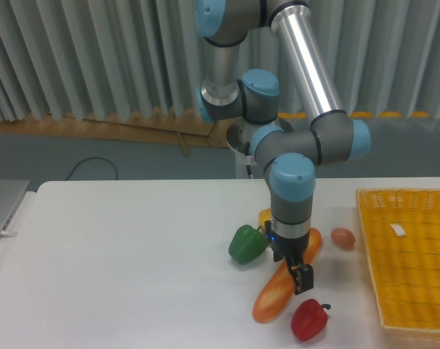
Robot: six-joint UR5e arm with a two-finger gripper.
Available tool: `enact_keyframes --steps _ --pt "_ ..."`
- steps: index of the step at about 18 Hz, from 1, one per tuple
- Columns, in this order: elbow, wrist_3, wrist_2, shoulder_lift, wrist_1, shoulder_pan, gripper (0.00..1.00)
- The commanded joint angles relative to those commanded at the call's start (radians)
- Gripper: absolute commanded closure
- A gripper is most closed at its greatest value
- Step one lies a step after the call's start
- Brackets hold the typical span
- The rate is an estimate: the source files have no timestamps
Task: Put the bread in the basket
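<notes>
My gripper [302,278] is over the bread [284,282] (height and grip unclear), so I can't judge whether grasping is underway or still to come; after the grasp, lift toward the basket [412,291] at three o'clock.

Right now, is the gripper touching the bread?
Cannot tell. In the fixed camera view the gripper overlaps the middle of the bread, but no contact or gap shows plainly from this angle.

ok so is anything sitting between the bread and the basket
Yes, small things sit between the long orange-brown loaf and the yellow woven basket. The small brown egg sits near the loaf's far end, the red pepper by its near end.
</notes>
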Motion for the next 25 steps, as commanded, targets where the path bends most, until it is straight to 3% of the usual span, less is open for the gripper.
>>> enact_keyframes --steps 10,18,23,25 --pt "-0.006 0.000 0.003 -0.034 0.037 0.002 0.00" --pt "-0.037 -0.009 0.005 0.020 0.031 -0.020 0.00" --pt "-0.052 -0.012 0.006 0.006 0.040 -0.031 0.00" --pt "-0.055 -0.011 0.006 -0.021 0.081 -0.031 0.00"
